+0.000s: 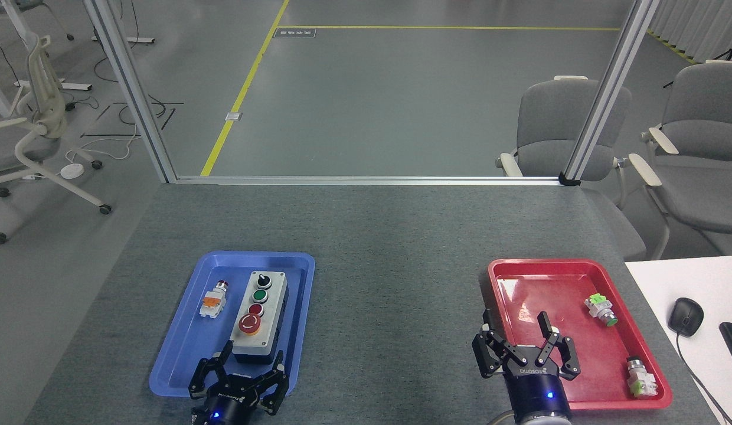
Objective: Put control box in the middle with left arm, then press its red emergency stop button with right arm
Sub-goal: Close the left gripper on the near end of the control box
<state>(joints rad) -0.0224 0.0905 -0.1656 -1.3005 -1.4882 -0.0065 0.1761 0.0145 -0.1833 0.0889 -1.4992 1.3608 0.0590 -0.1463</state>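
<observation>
Control box (259, 319) lies lengthwise in the blue tray (177, 360), on its right half, with its black base on the tray floor and its far end close to the tray's back rim. Along its light-grey top run a black knob, a green button, a small red button and, nearest the robot, the red emergency stop button (250, 324) on its yellow collar. It looks like a rigid moulded housing, so it should neither flex nor crush under the fingers, and probably carries moderate weight. The plastic sides appear smooth and could slip, so a firm squeeze is wise. The best hold seems to be across the narrow width, on the two long flat sides, low enough to stay clear of the protruding mushroom button, which should not be pinched or used as a handle.

Just left of it in the same tray rests a small orange-and-white button unit (213, 299), apart from the box.

Directly in front of the box's near end hovers the left gripper (239, 378), fingers spread apart and empty, roughly in line with the box. The right gripper (525, 354) hangs open and empty too, over the left edge of the red tray (578, 268). Between the trays, the middle (395, 319) of the dark felt tabletop is bare.
</observation>
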